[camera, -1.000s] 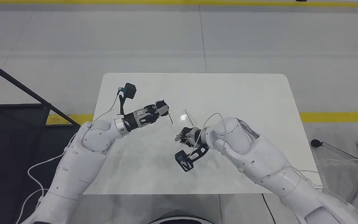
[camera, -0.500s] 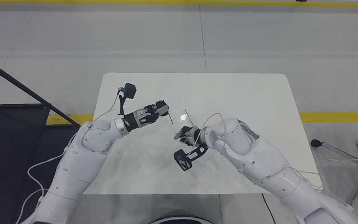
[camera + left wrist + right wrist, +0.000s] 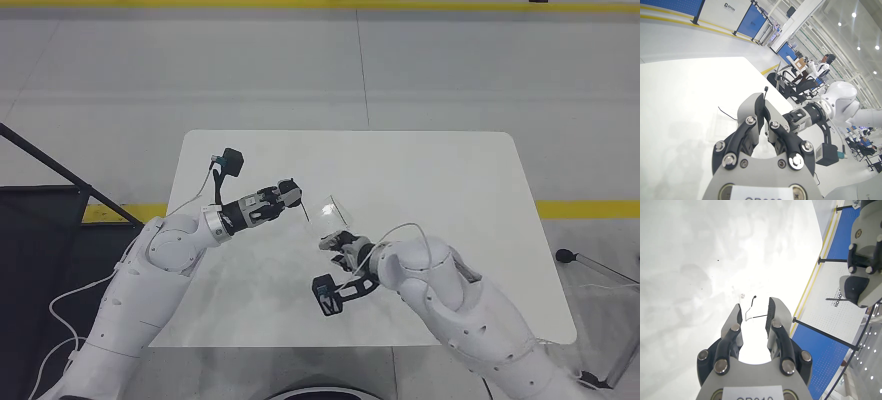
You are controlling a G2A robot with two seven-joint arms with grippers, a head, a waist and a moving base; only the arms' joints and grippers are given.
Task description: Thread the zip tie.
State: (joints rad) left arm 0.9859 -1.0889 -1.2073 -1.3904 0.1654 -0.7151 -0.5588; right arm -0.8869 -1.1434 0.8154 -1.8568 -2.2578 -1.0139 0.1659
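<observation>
While the left gripper is clamped on a zip tie, head up, the right gripper hangs spread over a second tie on the bench. A sound grasp probably calls for closing low and squarely across its thin strap.

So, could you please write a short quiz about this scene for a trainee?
1. True or false: the left pincer is shut on a black zip tie.
2. The right pincer is: A) open, B) shut on a cable, C) holding a cup.
3. Fill in: both pincers are above a white ____.
Key: 1 true; 2 A; 3 table.
</observation>
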